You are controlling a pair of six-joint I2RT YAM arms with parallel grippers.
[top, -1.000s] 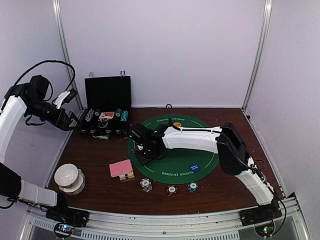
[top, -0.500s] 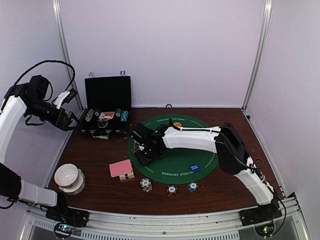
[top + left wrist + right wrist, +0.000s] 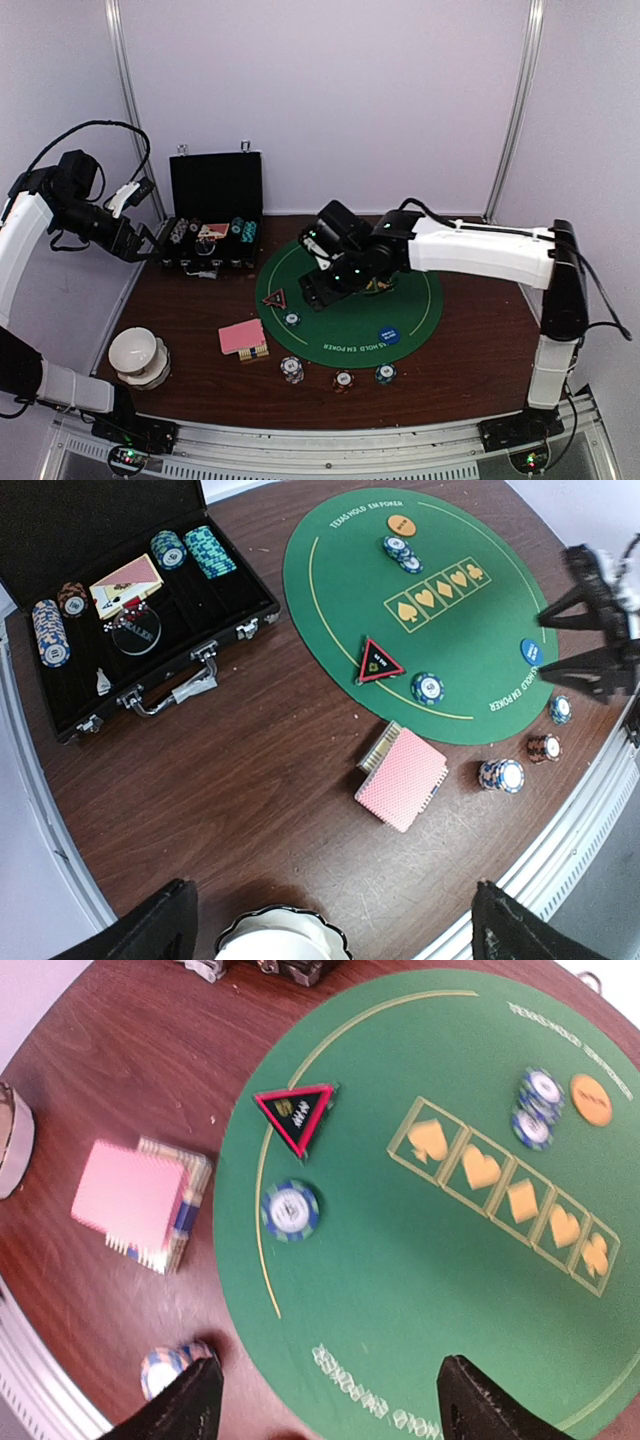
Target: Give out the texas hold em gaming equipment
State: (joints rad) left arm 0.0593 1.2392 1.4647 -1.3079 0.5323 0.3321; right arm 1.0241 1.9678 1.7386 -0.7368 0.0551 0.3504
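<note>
As the red triangle marker (image 3: 293, 1112) is laid and the right gripper (image 3: 330, 1405) held wide, empty, more poker chips (image 3: 52, 632) are judged due.

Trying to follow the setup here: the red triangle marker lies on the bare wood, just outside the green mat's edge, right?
Not quite. The red triangle marker lies on the green mat itself, just inside its edge, not on the bare wood. The right wrist view shows this clearly.

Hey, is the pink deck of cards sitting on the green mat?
No, the pink deck lies on the brown table, beside the green mat.
</note>
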